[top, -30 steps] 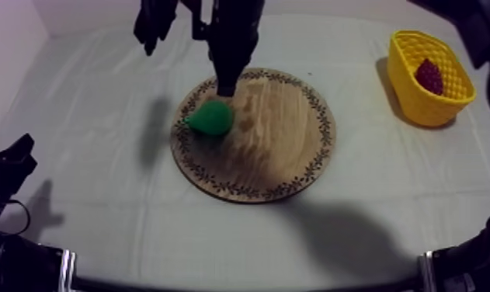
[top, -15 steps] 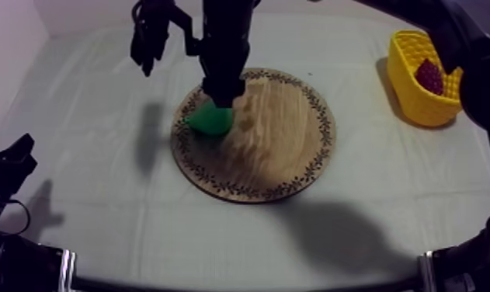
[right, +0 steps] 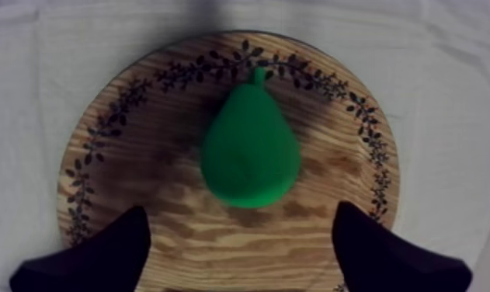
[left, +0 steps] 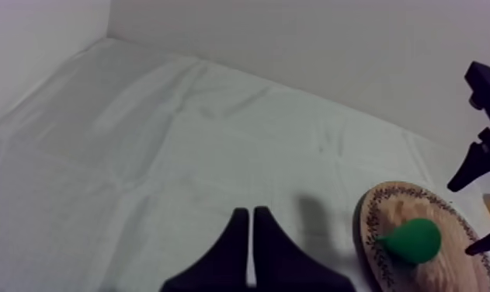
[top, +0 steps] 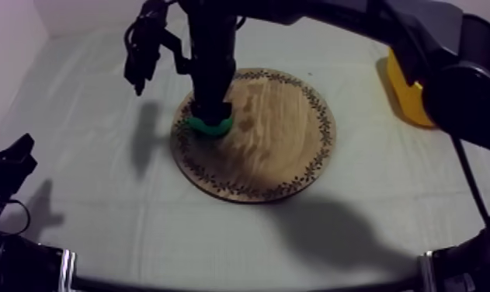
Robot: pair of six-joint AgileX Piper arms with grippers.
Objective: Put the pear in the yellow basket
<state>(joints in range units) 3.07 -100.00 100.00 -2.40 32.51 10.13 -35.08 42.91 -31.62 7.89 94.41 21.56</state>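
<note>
1. Green and smooth, the toy pear point(right: 249, 151) is lying on its side on the round wooden board with a dark leaf-patterned rim point(right: 217, 237). Its thin stalk end is pointing at the rim and its broad end at the board's middle.
2. From above, the pear point(top: 213, 126) is sitting on the left part of the wooden board point(top: 283, 147), just inside the patterned rim, and its upper side is being covered by the gripper over it.
3. The right gripper point(right: 241, 213), with its two black fingers, is hanging directly over the pear. The fingers are standing wide apart, one at each side, with the pear's broad end just ahead of the gap. Neither finger is touching the fruit, and their tips are not touching the wood.
4. The right arm point(top: 310, 12) is reaching in from the upper right, across the far edge of the board.
5. The yellow basket point(top: 407, 93) is standing well apart from the board at the table's right side, partly hidden behind that arm.
6. The left gripper point(left: 251, 213) is resting low at the left side, far from the board, its fingers lying together as a narrow wedge with nothing between them.
7. The grey-white cloth point(top: 100, 202) is covering the table under everything and carrying the arm's dark shadows.
</note>
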